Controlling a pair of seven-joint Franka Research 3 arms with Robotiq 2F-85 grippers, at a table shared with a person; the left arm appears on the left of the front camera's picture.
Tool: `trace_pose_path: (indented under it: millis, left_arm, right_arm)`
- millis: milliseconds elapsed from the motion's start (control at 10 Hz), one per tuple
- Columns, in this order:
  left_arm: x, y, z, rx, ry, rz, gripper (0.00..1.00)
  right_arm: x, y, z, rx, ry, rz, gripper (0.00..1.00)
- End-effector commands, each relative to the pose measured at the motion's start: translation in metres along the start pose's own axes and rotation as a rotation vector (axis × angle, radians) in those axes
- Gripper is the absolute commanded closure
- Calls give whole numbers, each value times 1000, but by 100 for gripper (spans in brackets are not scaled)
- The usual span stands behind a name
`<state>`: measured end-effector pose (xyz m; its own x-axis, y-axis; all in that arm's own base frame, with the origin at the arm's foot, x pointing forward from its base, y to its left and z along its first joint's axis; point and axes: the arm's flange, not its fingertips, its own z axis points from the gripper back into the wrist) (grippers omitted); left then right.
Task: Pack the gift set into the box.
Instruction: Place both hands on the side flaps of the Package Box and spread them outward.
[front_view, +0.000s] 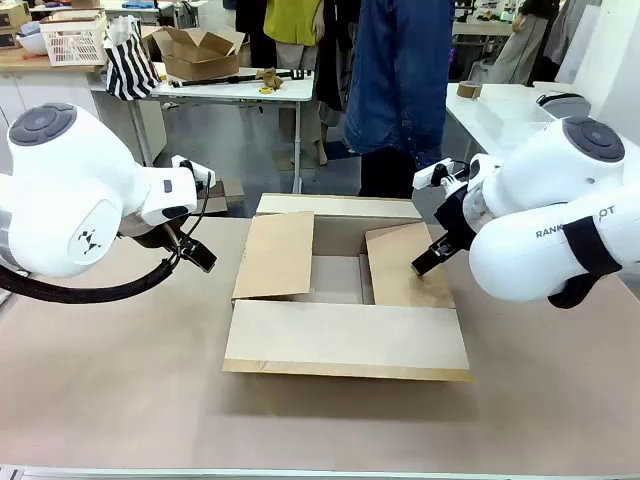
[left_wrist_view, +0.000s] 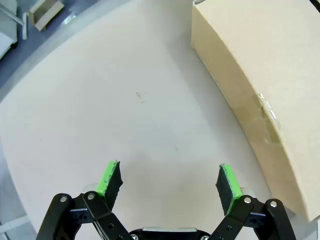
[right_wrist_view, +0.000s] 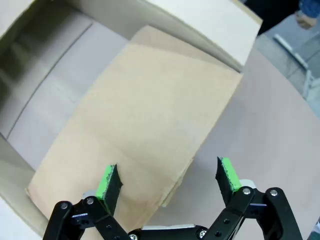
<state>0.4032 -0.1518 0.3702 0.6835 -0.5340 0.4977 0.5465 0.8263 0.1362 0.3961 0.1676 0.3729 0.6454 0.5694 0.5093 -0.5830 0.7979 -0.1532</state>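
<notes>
The box (front_view: 345, 340), a wide brown cardboard carton, sits mid-table with its front and back flaps spread, its side flaps folded inward and its bare inside showing. The gift set is out of view. My left gripper (front_view: 197, 256) hangs just left of the box; in the left wrist view it (left_wrist_view: 170, 182) is open over bare table, with the box's outer wall (left_wrist_view: 260, 95) to one side. My right gripper (front_view: 424, 263) hovers over the box's right flap (front_view: 405, 265); the right wrist view shows it (right_wrist_view: 170, 180) open above that flap (right_wrist_view: 145, 125), holding nothing.
A person in a blue denim coat (front_view: 400, 80) stands behind the box at the far edge. Farther off, another table carries a small open carton (front_view: 200, 50), with a striped bag (front_view: 130, 60) and, on a separate counter, a white basket (front_view: 75, 38) to its left. Brown tabletop (front_view: 110, 380) surrounds the box.
</notes>
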Motion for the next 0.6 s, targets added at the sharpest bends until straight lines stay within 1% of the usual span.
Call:
trace_pose_path:
  millis: [0,500]
  left_arm:
    - [0,0,0,0,0,0,0]
    - [0,0,0,0,0,0,0]
  right_arm:
    - [0,0,0,0,0,0,0]
    - [0,0,0,0,0,0,0]
